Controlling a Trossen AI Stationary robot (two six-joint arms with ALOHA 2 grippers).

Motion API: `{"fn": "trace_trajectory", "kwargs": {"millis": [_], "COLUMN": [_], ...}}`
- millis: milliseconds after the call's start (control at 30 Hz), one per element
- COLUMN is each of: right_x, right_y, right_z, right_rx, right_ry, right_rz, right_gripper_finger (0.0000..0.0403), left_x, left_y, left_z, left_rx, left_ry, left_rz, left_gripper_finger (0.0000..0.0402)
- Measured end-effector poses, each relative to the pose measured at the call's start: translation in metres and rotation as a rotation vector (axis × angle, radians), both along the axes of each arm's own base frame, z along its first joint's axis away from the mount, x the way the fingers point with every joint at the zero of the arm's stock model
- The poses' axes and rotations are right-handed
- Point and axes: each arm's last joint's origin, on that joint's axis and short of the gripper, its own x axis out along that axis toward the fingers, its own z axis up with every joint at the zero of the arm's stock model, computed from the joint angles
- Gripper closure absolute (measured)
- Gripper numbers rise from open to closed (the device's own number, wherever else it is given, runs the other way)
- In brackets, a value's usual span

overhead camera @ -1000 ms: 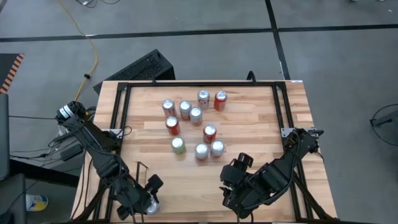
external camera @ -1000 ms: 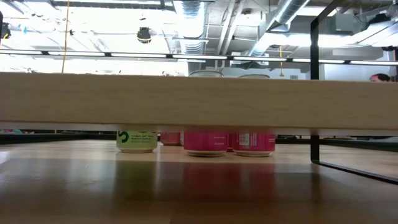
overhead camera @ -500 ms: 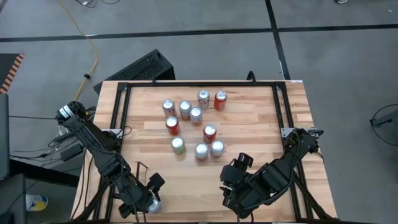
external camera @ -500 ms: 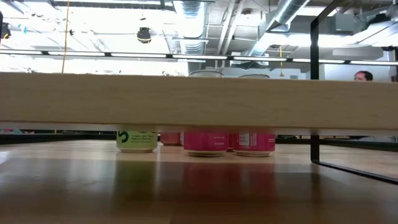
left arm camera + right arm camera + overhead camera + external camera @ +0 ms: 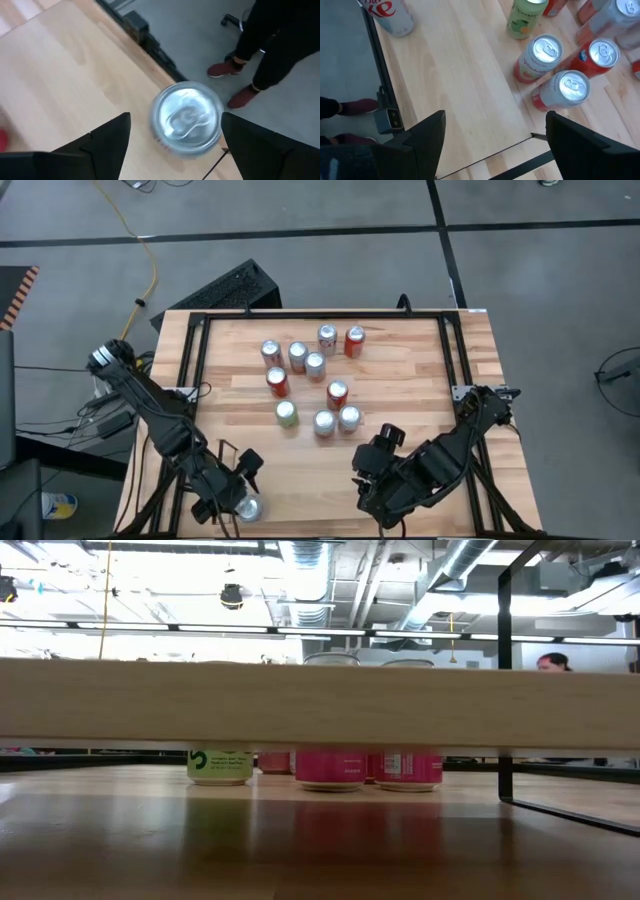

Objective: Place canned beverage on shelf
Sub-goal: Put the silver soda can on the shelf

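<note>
The canned beverage [image 5: 247, 507], silver with red lettering [image 5: 390, 17], stands upright on the shelf's light wood plank [image 5: 300, 495] at its near left end, beside a thin black rail [image 5: 224, 448]. My left gripper [image 5: 238, 485] hangs open just above it. In the left wrist view the can's silver top [image 5: 187, 119] shows between the two fingers of my left gripper [image 5: 175, 120], with a gap on each side. My right gripper [image 5: 368, 480] stands open over the plank's near right part with nothing between its fingers [image 5: 492, 122].
Several red, silver and green cans [image 5: 315, 380] stand grouped mid-table; from the low view the shelf plank [image 5: 320, 700] hides their middles. A black frame [image 5: 190, 360] rings the tabletop. A person's legs and red shoes [image 5: 240, 75] stand just past the near edge.
My left gripper has drawn back and up a little from the silver can, toward the table's far side. More of the can's top now shows in the high view, and the can stays upright where it was.
</note>
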Motion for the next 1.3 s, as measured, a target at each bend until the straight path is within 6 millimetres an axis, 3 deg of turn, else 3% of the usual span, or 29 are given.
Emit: {"fn": "trace_trajectory", "kwargs": {"millis": [233,400,567,867,1067,1300], "right_x": [0.015,0.039,0.071,0.12,0.15,0.164], "right_y": [-0.003,-0.014,-0.019,0.001,0.018,0.032], "right_z": [0.005,0.013,0.007,-0.032,-0.058,-0.087], "right_rx": [-0.02,-0.036,-0.029,0.056,0.158,0.211], "right_ry": [-0.098,-0.21,-0.278,-0.395,-0.53,-0.555], "right_rz": [0.06,0.13,0.217,0.219,0.158,0.123], "right_gripper_finger": [0.0088,0.0095,0.0154,0.038,0.0391,0.0402], "left_x": [-0.008,-0.016,-0.026,-0.057,-0.078,-0.098], "left_y": [0.008,0.021,0.032,0.036,0.035,0.035], "left_z": [0.015,0.051,0.085,0.135,0.156,0.163], "left_rx": [-0.036,-0.016,-0.069,-0.118,-0.172,-0.262], "left_ry": [-0.03,-0.122,-0.154,-0.148,-0.165,-0.139], "left_rz": [0.011,0.12,0.234,0.219,0.194,0.162], "left_gripper_finger": [0.0107,0.0107,0.0119,0.0218,0.0295,0.0369]}}
